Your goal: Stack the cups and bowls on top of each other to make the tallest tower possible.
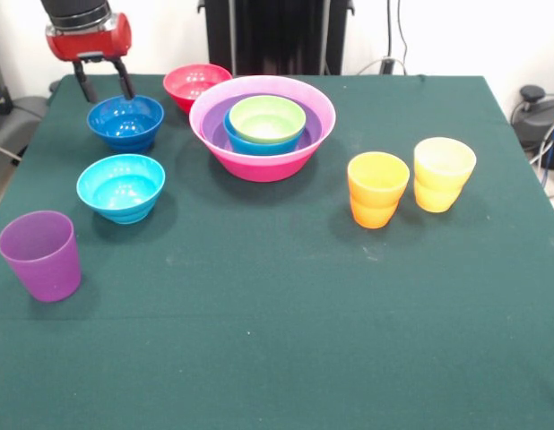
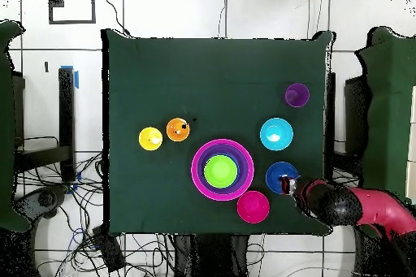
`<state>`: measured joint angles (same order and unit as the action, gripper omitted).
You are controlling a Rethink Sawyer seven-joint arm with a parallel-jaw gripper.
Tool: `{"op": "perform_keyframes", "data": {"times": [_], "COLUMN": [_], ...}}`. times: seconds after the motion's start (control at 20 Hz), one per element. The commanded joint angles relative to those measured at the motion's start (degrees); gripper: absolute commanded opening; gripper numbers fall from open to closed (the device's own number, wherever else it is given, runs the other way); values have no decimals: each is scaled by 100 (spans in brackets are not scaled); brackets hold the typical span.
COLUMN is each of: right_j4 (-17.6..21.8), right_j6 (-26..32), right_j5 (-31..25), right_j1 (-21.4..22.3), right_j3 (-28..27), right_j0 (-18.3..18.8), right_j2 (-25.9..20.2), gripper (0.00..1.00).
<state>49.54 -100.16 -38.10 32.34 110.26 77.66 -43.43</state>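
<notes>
A: Where was the gripper point(image 1: 104, 89)?
B: At the dark blue bowl point(image 1: 125, 122) near the table's point(image 1: 286, 340) edge, fingers spread apart over its rim, holding nothing.
A: And the tower point(image 1: 263, 127)?
B: Mid-table: lime green bowl point(image 1: 267, 119) nested in blue, purple, then hot-pink. The cups stood apart, unstacked.
</notes>
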Motion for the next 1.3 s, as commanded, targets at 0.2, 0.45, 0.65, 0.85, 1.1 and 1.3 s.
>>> {"op": "perform_keyframes", "data": {"times": [0.2, 0.45, 0.65, 0.85, 1.1, 1.3], "right_j4": [672, 709, 739, 719, 657, 571], "right_j6": [1295, 1292, 1326, 1410, 1426, 1389], "right_j5": [-136, -102, -101, -194, -279, -333], "right_j1": [-436, -516, -599, -613, -520, -358], "right_j3": [-559, -619, -681, -731, -687, -560], "right_j0": [-375, -389, -372, -324, -295, -288], "right_j2": [274, 287, 280, 214, 143, 93], "gripper": [100, 100, 100, 100, 100, 100]}}
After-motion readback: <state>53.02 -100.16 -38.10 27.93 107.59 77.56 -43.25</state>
